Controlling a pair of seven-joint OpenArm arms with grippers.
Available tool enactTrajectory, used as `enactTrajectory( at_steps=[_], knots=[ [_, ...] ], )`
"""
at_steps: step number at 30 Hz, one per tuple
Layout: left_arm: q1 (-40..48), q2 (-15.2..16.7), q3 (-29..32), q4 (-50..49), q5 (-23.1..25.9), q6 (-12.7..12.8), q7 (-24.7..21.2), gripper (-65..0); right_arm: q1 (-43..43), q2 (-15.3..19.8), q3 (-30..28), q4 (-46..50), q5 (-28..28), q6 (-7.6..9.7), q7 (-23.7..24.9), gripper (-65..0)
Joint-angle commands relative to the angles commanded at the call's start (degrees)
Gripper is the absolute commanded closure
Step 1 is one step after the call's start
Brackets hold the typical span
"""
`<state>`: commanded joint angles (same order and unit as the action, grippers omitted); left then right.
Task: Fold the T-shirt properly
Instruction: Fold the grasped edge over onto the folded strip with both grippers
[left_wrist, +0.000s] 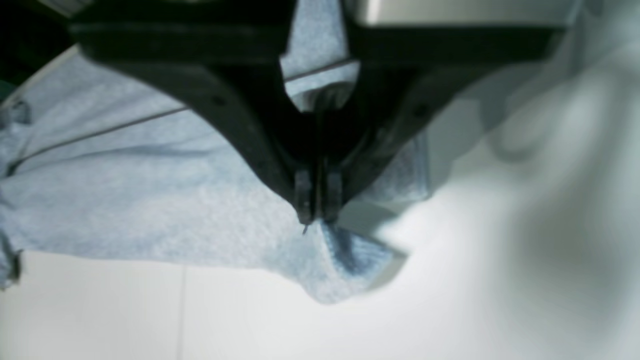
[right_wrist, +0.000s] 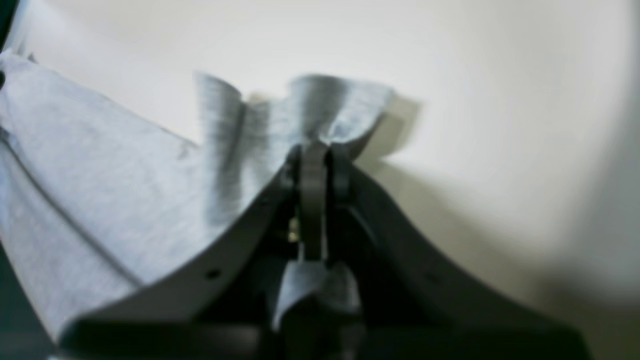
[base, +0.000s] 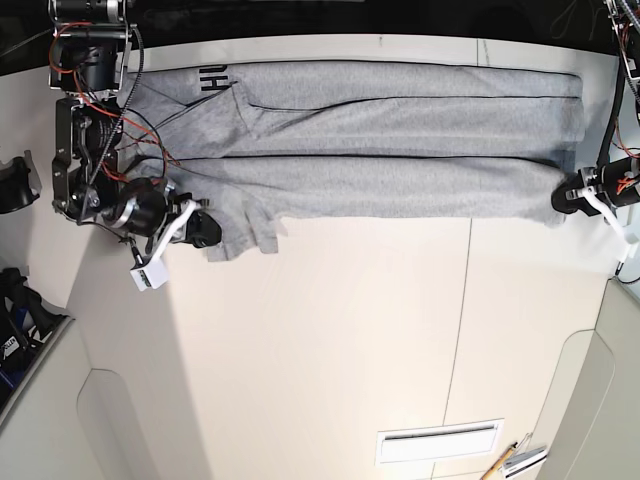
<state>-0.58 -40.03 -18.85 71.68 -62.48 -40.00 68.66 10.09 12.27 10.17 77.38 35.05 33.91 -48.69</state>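
The heather-grey T-shirt lies in a long band across the far side of the white table, with long lengthwise folds and black lettering at its far left end. My right gripper is shut on the shirt's near left corner, where the cloth bunches up in the right wrist view in front of the closed fingertips. On the opposite end, my left gripper is shut on the near right corner. In the left wrist view the T-shirt spreads left and a small flap sticks out past the pinched left gripper.
The white table has seam lines running toward me. A vent slot and some pencil-like tools lie near the front right. Black equipment sits off the left edge. A small white block hangs by the right arm.
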Motion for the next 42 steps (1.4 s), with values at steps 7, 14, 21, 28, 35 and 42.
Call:
enactTrajectory(
  at_steps=[7, 14, 21, 28, 35, 42],
  knots=[
    [4.6, 0.0, -8.7, 3.4, -6.9, 0.0, 6.4, 0.0, -15.5, 0.3, 6.4, 24.2, 3.8, 0.00, -3.7, 0.0],
    [13.3, 0.0, -14.9, 12.6, -14.7, 0.0, 11.3, 0.0, -23.1, 1.4, 14.5, 30.7, 12.8, 1.05, -7.5, 0.0],
    [16.3, 0.0, -14.9, 13.5, -12.2, 0.0, 11.3, 0.0, -27.1, 1.3, 15.4, 30.6, 12.8, 0.94, -8.2, 0.0],
    [19.5, 0.0, -14.9, 13.4, -11.6, 0.0, 11.0, -21.5, -29.4, 1.3, 15.4, 29.9, 10.7, 0.35, -8.9, -11.1],
    [21.7, 0.0, -16.9, 13.4, -8.9, 0.0, 6.1, -34.6, -29.0, 1.3, 19.0, 29.8, 11.5, 0.20, -8.8, -38.8],
    [21.7, 0.2, -24.1, 13.4, -10.2, 0.0, 5.9, -36.8, -28.9, 1.0, 26.1, 29.6, 7.7, 0.13, -4.7, -38.8]
  ],
)
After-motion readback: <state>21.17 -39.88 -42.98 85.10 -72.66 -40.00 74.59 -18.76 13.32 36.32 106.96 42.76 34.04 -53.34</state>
